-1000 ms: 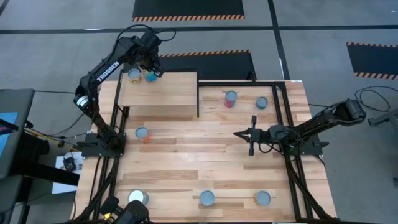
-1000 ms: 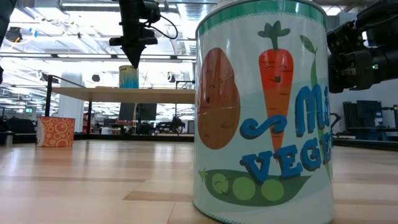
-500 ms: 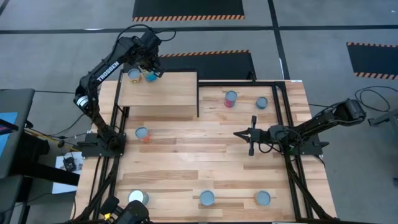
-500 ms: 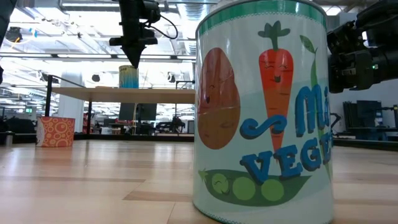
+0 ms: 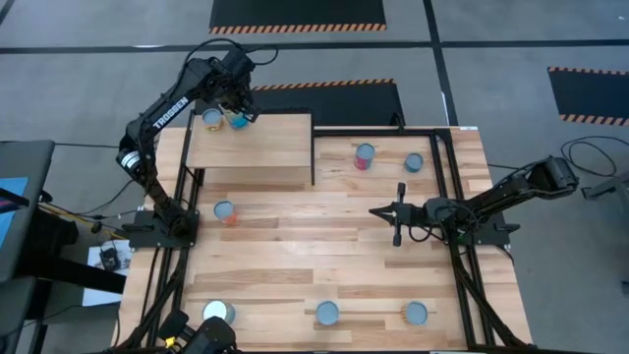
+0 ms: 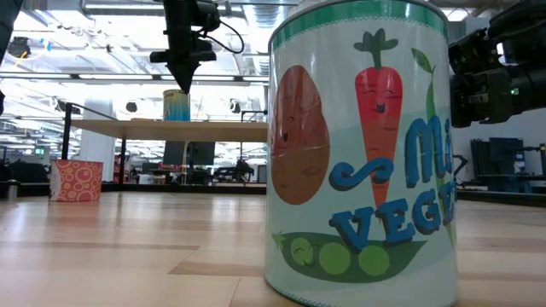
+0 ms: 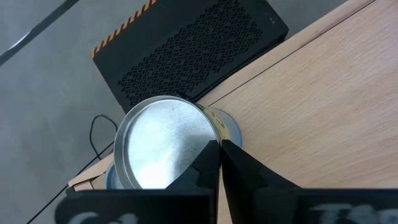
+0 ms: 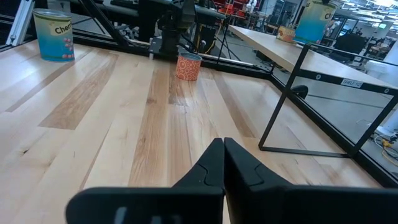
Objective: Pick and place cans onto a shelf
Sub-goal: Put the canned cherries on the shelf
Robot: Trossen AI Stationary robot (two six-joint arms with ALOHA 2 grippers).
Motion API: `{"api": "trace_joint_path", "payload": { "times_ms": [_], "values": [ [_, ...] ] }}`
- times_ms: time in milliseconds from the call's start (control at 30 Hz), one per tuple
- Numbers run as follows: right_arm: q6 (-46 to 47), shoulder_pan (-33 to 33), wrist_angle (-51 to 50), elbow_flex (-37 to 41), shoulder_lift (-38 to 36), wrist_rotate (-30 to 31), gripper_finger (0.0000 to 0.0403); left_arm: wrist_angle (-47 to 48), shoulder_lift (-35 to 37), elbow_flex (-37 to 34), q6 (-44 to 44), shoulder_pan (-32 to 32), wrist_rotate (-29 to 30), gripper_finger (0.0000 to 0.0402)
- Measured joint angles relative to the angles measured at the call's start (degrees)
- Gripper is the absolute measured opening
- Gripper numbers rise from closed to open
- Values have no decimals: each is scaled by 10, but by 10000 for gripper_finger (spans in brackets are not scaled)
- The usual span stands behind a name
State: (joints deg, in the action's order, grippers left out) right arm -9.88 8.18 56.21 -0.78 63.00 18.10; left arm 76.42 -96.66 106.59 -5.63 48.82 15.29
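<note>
The shelf (image 5: 251,147) stands at the table's far left, a light wood platform on a black frame. Two cans (image 5: 212,120) (image 5: 237,121) stand on its far left corner. My left gripper (image 5: 237,106) is shut, pointing steeply down over them. In the left wrist view its tips (image 7: 219,151) sit by the rim of a silver-topped can (image 7: 163,149). In the low view the gripper (image 6: 182,81) ends just over a can (image 6: 177,105). My right gripper (image 5: 398,211) is shut, level above the table's right half, holding nothing (image 8: 222,158). My left gripper's shut fingertips (image 7: 211,155) stand right at the top rim (image 7: 208,127) of the silver-topped can, coming from above at a slant. I cannot tell whether they touch it. The can stands upright on the shelf.
Cans stand loose on the table: a pink one (image 5: 365,155) and another (image 5: 414,162) at the far right, an orange one (image 5: 225,211) left of centre, and three (image 5: 218,313) (image 5: 326,314) (image 5: 416,314) along the near edge. A vegetable-label can (image 6: 358,153) fills the low view.
</note>
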Motion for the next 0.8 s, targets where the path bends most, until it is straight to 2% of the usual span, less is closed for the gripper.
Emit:
{"api": "trace_joint_path", "payload": {
  "times_ms": [600, 800],
  "values": [
    [0, 0, 0, 0, 0, 0, 15, 0, 0, 0, -6, -2, 0, 0],
    [0, 0, 0, 0, 0, 0, 17, 2, 0, 0, -9, -2, 0, 22]
  ]
}}
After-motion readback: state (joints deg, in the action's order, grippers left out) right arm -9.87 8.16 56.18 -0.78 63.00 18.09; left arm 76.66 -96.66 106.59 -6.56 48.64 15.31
